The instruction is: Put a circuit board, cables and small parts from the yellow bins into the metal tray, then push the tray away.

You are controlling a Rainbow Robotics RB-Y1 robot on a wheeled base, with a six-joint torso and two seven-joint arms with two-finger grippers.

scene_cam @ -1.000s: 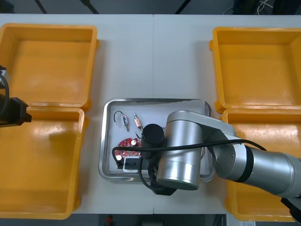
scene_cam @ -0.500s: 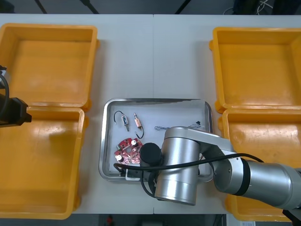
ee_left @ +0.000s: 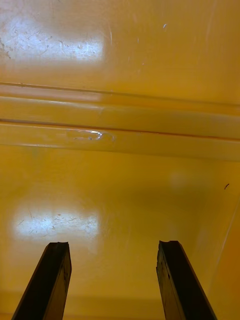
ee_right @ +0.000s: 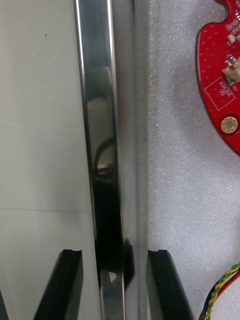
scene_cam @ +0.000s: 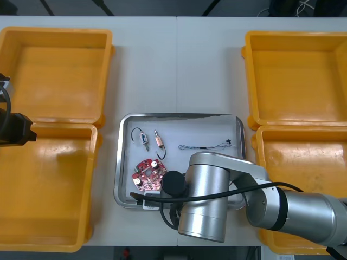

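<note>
- Front view: the tray (scene_cam: 179, 115) is seen by the near edge of the table (scene_cam: 176, 65), between the yellow bins (scene_cam: 49, 189). A circuit board (scene_cam: 147, 174) is laid toward its near-left corner, small metal parts (scene_cam: 142, 137) toward its far-left corner, and a thin cable (scene_cam: 203, 146) across its middle. The loading is judged done. The right arm (scene_cam: 206, 200) is held over the tray's near edge.
- Right wrist view: the right gripper (ee_right: 115, 285) is set astride the tray's rim with its jaws spread. One finger is outside over the table, the other inside beside a red and yellow cable (ee_right: 220, 290). Nothing is pinched. This placing is judged to ready the push.
- Left wrist view: the left gripper (ee_left: 115, 285) is parked over a left bin, out of the way. Its jaws are spread and hold nothing.
</note>
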